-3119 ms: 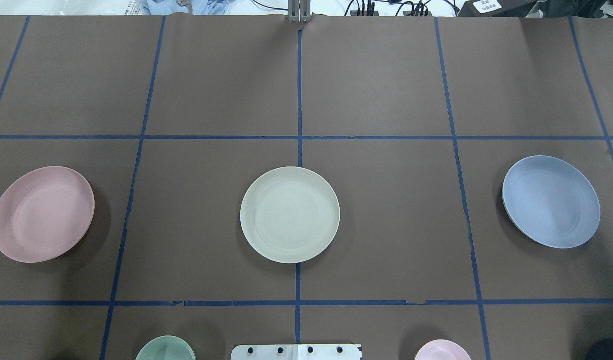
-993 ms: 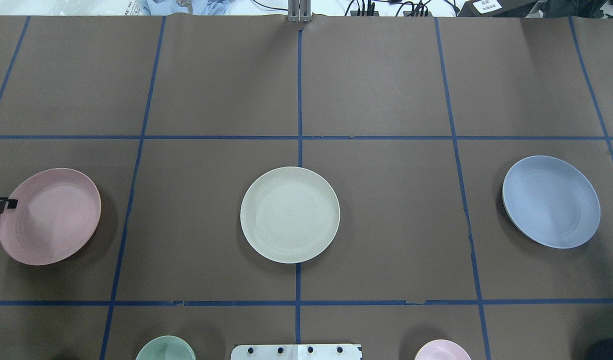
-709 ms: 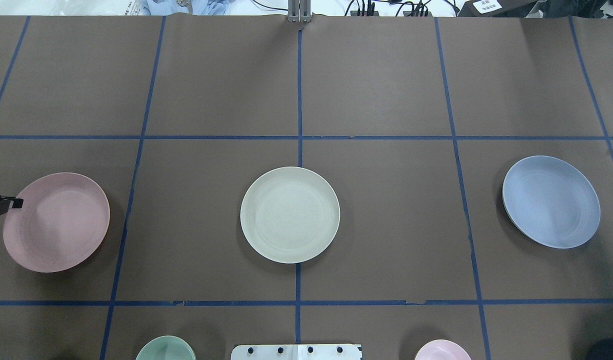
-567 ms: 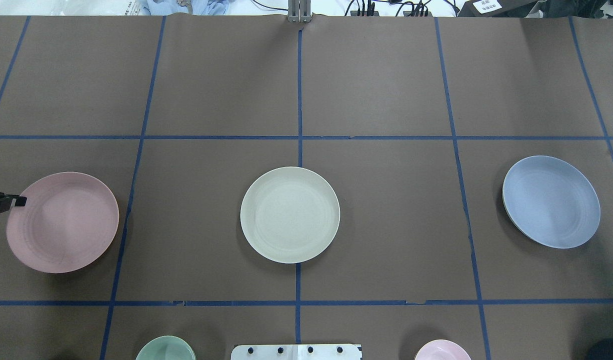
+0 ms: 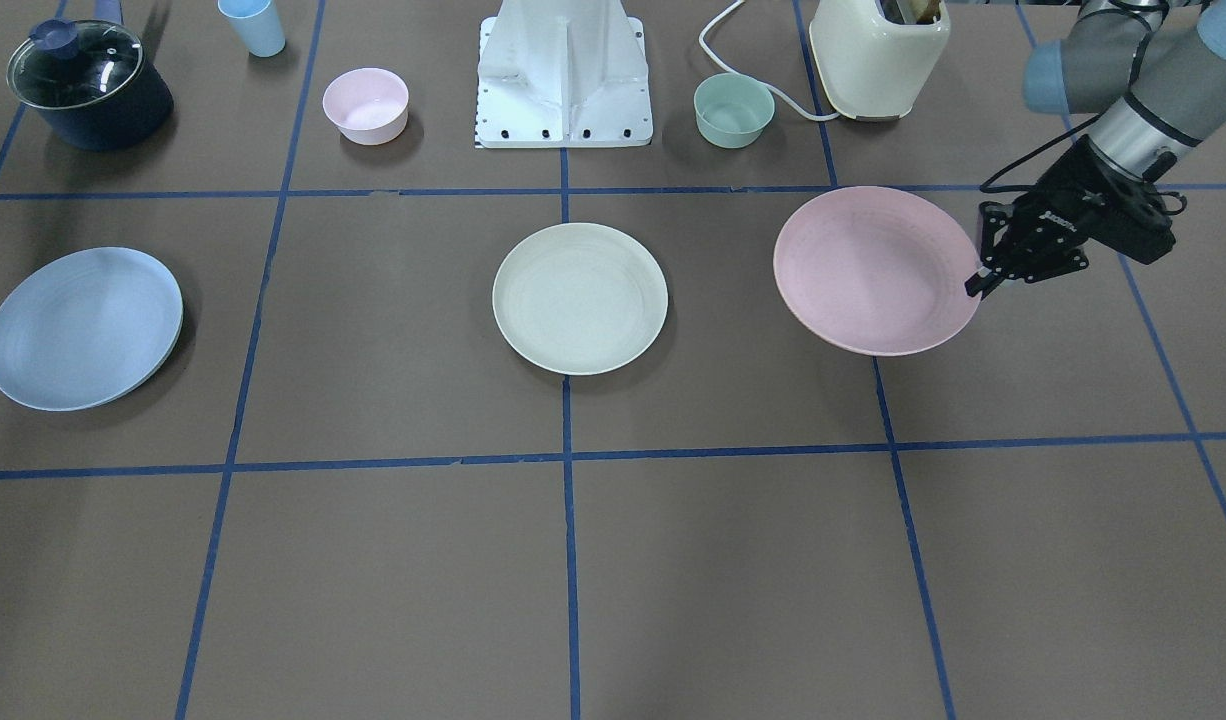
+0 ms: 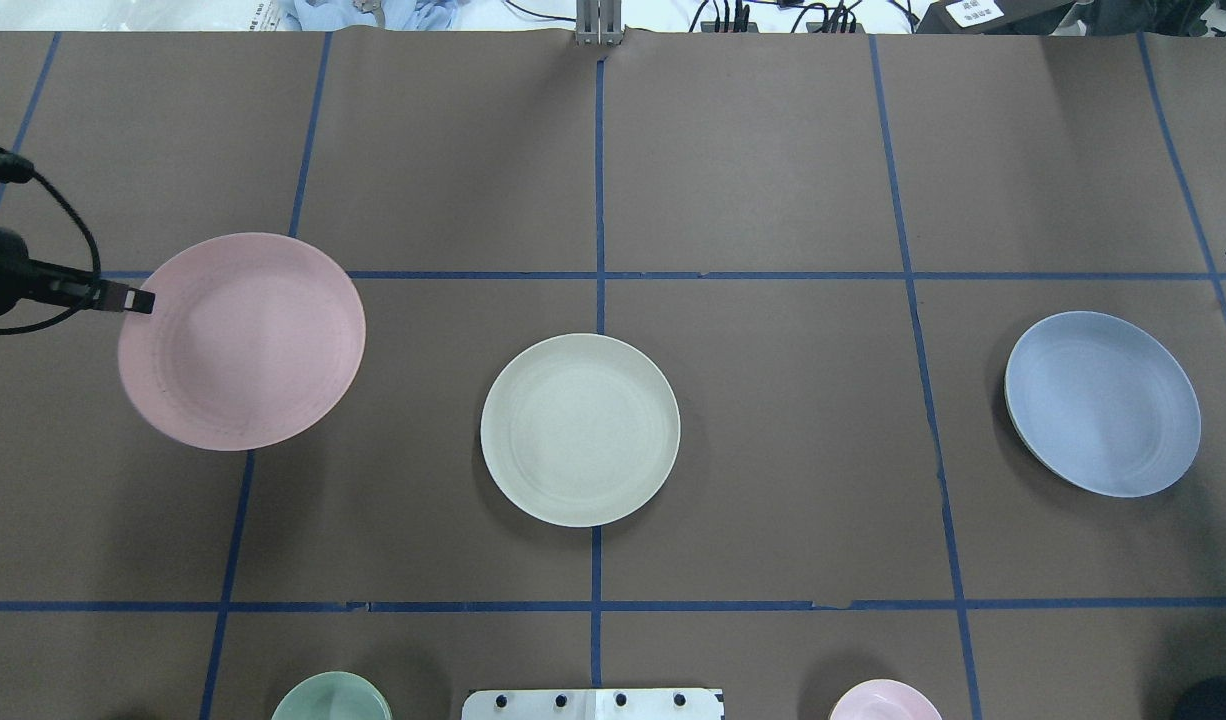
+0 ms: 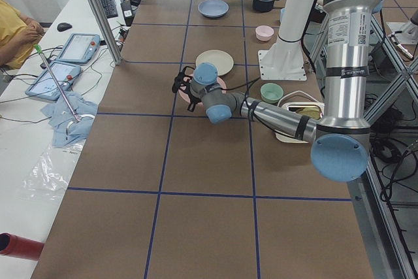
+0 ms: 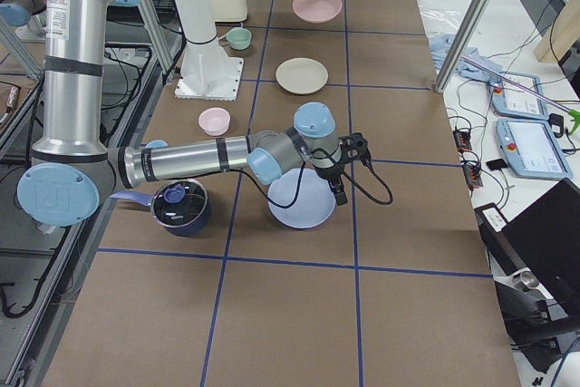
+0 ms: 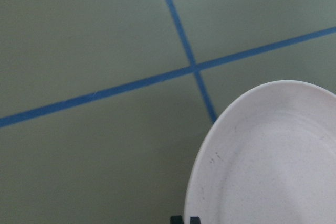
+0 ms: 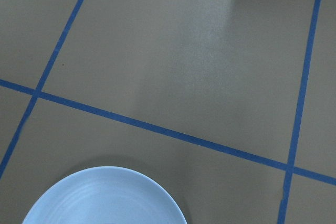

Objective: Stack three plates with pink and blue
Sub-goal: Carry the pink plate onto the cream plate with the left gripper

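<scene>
My left gripper [image 6: 138, 300] is shut on the left rim of the pale pink plate [image 6: 241, 340] and holds it above the table, left of the cream-white plate [image 6: 580, 430]. The front view shows the same grip [image 5: 976, 285] on the pink plate [image 5: 876, 270]; the plate's rim shows in the left wrist view [image 9: 273, 161]. The cream-white plate lies flat at the table's middle [image 5: 580, 298]. The light blue plate [image 6: 1103, 403] sits at the right, flat on the table. My right gripper [image 8: 339, 195] is at the blue plate's [image 8: 302, 198] outer edge; it is open.
Near the robot base [image 5: 565, 75] stand a small pink bowl [image 5: 365, 105], a mint-green bowl [image 5: 734, 110], a cream toaster [image 5: 878, 55], a lidded dark pot [image 5: 88, 85] and a light blue cup [image 5: 252, 25]. Blue tape lines divide the brown table.
My left gripper has carried the pink plate to the right and farther from the robot, higher off the table. The cream-white and blue plates have not moved.
</scene>
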